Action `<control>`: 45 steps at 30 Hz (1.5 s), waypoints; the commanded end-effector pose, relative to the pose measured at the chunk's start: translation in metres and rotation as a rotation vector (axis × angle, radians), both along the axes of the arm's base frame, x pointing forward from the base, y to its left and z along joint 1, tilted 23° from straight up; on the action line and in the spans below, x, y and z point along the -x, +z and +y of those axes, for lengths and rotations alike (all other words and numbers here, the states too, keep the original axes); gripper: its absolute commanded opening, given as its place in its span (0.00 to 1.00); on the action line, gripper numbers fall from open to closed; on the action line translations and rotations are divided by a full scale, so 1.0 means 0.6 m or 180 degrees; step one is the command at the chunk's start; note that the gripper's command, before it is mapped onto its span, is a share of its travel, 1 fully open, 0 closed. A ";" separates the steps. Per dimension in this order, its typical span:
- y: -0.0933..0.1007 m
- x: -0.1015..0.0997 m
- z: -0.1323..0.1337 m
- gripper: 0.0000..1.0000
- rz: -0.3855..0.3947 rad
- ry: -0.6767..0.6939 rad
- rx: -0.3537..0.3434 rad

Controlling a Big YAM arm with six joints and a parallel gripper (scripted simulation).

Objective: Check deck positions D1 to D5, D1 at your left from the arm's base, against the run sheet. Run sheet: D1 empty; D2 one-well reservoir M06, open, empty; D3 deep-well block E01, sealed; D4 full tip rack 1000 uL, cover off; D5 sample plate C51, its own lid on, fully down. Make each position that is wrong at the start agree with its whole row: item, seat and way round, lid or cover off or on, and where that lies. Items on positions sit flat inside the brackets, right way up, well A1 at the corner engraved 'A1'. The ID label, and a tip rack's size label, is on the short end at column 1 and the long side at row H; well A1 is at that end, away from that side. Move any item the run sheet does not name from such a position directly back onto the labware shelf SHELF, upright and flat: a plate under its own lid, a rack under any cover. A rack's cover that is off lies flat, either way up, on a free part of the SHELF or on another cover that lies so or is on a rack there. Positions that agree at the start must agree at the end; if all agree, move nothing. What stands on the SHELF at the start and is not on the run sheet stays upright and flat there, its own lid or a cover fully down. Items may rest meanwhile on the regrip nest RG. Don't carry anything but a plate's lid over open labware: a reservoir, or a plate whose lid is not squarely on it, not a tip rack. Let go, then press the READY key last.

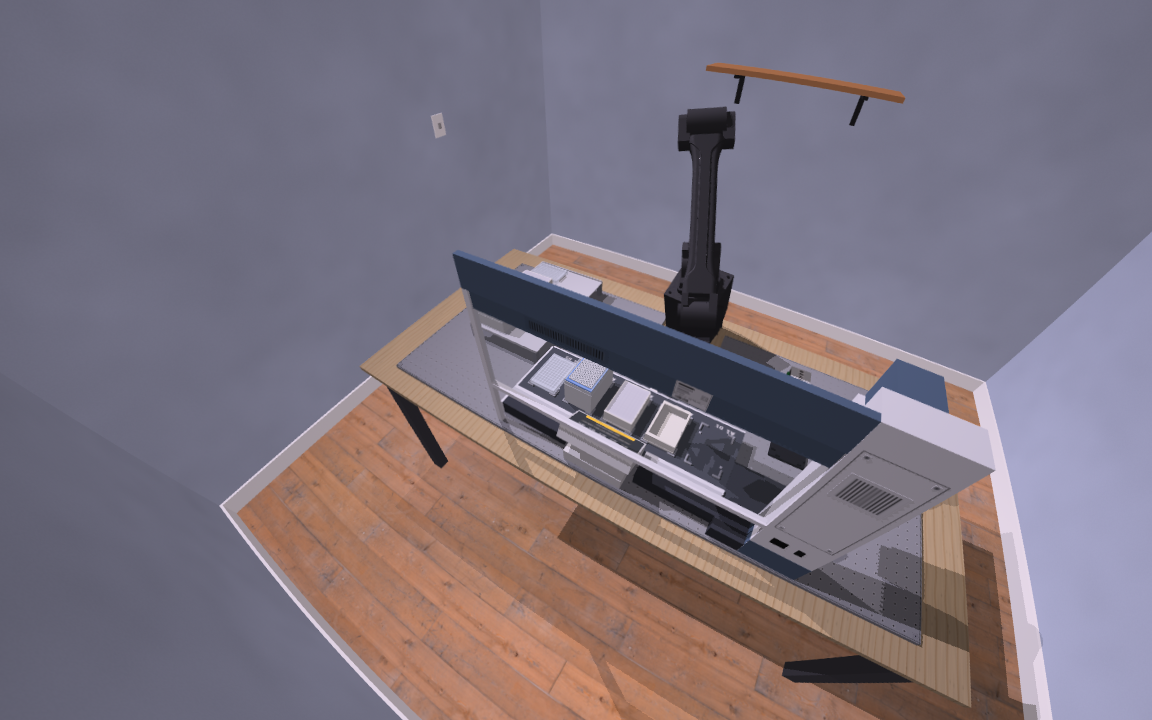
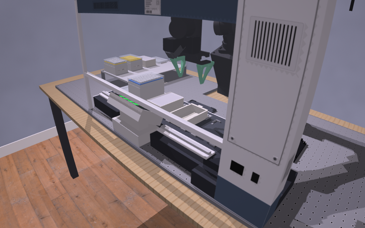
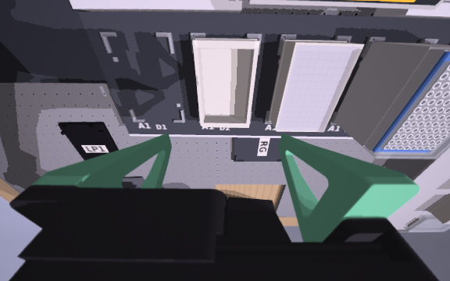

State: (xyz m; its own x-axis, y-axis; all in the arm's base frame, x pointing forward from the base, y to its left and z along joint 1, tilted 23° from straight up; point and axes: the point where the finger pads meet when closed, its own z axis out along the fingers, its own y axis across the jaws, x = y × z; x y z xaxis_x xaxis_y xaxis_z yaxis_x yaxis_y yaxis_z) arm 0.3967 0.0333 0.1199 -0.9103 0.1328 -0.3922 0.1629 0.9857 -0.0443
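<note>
While the hand (image 3: 225, 156) hangs wide open and empty over RG (image 3: 262, 148), deck survey seems underway; next, sight D5, unseen from the wrist.

A lab bench: liquid-handler deck (image 3: 225, 130) with tip rack (image 2: 145, 85), reservoir (image 3: 225, 82), labelled plate positions.

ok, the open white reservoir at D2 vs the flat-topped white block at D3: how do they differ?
The open white reservoir shows one hollow cavity down to its floor; the flat-topped white block is closed over by a faintly gridded top surface. In the exterior view the block stands slightly taller than the reservoir. Both are white, rectangular and seated side by side on the deck.
</note>
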 end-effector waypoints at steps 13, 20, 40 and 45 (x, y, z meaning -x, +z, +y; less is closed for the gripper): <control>0.028 -0.044 0.090 1.00 -0.0106 -0.0020 -0.0036; 0.026 -0.051 0.133 1.00 -0.0105 -0.0019 -0.0042; 0.020 -0.058 0.212 1.00 -0.0117 -0.0023 -0.0059; 0.020 -0.058 0.212 1.00 -0.0117 -0.0023 -0.0059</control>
State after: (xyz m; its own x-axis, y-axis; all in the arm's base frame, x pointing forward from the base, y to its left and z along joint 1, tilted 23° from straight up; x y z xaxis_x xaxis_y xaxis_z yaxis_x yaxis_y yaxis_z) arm 0.4186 0.1581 0.1169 -0.9100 0.1255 -0.3952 0.1548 0.9870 -0.0430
